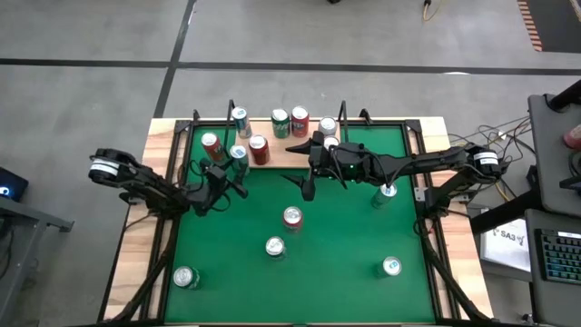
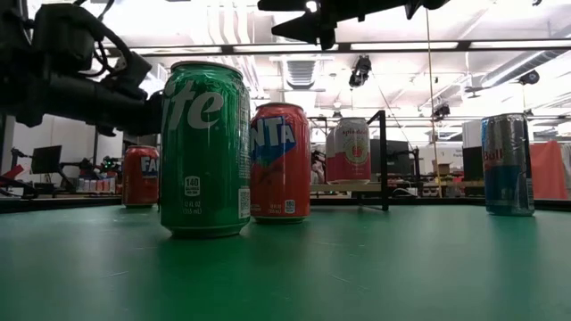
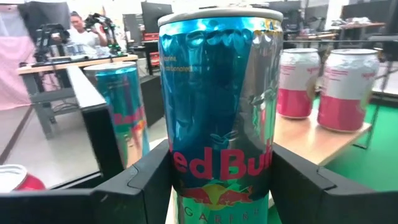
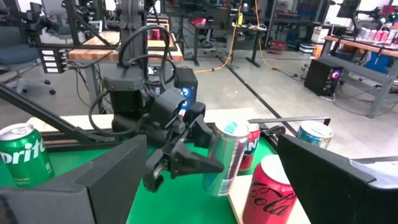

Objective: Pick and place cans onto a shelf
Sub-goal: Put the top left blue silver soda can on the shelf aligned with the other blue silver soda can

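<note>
— Gripping what, left gripper [image 3: 217, 186]?
— Pinching a blue can [image 3: 217, 106], one finger [image 3: 140, 183] pressed to each side, can upright between them. Seen from above at the shelf's [image 1: 272, 156] left front edge, gripper [image 1: 221, 182] just beside it. Cannot tell whether resting on the board or hanging just off it.
— Beyond the fingers?
— Second blue can [image 3: 124, 109] close behind, and two pink-and-white cans [image 3: 323, 87] farther along the board.
— And the right gripper [image 4: 205, 180]?
— Fingers [image 4: 112, 180] spread wide, holding nothing. Hovering by the shelf's front edge near its right half [image 1: 309, 173]. Ahead of the fingers: red cola can [image 4: 270, 190] closest, left gripper with its blue can [image 4: 227, 155] past that, green can [image 4: 25, 155] off to one side.
— Rest of the cans?
— Several on the shelf [image 1: 289, 123], others loose on the green table [image 1: 345, 272], well apart from either gripper: red one [image 1: 292, 217], green one [image 1: 274, 246].
</note>
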Controlling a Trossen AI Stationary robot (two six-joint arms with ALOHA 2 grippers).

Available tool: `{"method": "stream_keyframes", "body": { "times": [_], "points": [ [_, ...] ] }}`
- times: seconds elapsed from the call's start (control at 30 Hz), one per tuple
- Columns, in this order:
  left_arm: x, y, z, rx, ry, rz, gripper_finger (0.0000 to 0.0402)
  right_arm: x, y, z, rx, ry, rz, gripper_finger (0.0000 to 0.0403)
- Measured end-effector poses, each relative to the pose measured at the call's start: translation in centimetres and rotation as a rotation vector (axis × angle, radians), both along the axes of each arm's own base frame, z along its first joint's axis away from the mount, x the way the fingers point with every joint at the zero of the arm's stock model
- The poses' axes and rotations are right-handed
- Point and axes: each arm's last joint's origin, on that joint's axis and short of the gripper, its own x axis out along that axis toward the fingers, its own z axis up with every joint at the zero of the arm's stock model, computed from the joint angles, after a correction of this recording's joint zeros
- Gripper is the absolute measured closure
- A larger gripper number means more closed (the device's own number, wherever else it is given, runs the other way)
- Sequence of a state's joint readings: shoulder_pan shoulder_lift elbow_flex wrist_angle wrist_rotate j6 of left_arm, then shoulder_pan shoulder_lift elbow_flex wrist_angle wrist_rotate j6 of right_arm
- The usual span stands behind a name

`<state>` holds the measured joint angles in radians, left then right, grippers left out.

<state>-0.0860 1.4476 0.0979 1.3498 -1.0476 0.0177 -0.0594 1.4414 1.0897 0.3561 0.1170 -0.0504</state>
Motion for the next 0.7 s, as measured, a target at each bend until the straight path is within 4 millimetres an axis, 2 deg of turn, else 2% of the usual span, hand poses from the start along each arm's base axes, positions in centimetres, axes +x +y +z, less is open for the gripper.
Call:
{"method": "stream_keyframes", "body": {
  "times": [0.7],
  "points": [
    [0.7,0.7,-1.8,-0.005,-0.009,0.074,0.0199,0.0,0.0,0.0,-0.006,0.001,0.000,0.0051]
  ]
}}
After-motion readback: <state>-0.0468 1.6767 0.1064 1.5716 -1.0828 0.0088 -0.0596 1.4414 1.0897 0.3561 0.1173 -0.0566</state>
